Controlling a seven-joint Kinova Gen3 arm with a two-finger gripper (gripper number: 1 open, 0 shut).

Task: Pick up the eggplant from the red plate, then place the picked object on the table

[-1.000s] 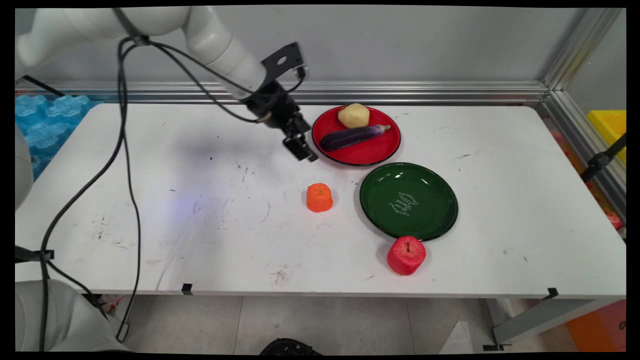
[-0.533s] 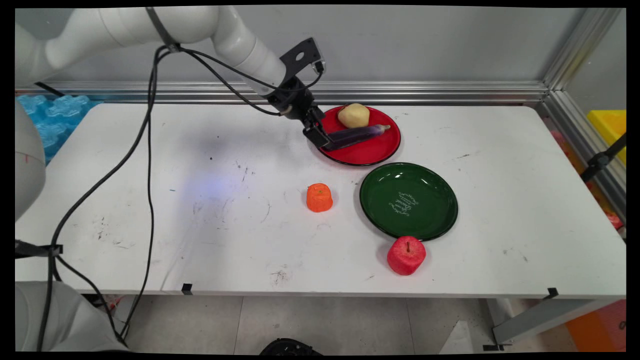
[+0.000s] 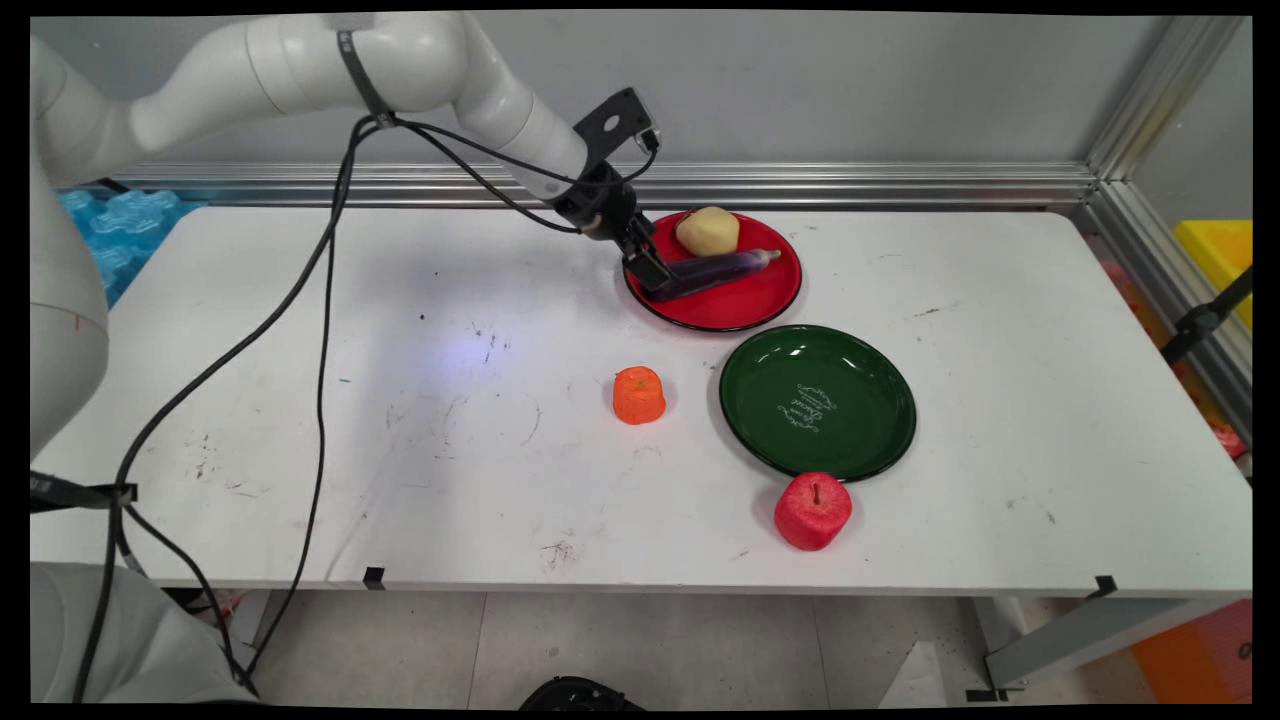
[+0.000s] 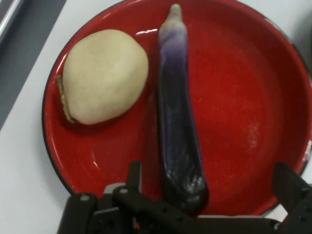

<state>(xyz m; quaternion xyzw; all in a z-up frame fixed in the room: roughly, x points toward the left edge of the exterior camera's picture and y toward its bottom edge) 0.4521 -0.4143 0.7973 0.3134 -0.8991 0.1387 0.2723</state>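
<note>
A purple eggplant (image 3: pixel 715 270) (image 4: pixel 178 126) lies across the red plate (image 3: pixel 740 305) (image 4: pixel 243 97) at the back of the table, beside a pale potato (image 3: pixel 707 230) (image 4: pixel 105 75). My gripper (image 3: pixel 655 282) (image 4: pixel 209 187) is open, low over the plate's left rim, its fingers (image 4: pixel 287 183) straddling the eggplant's thick end. In the hand view the eggplant runs straight away from the gripper, with the potato to its left.
An empty green plate (image 3: pixel 817 400) sits just in front of the red one. An orange carrot piece (image 3: pixel 639 394) stands to its left and a red apple (image 3: pixel 812 510) at its front edge. Black cables hang over the table's left half.
The gripper has moved right and toward the back, from the bare table left of the red plate to the eggplant's thick end, and come down low over it.
</note>
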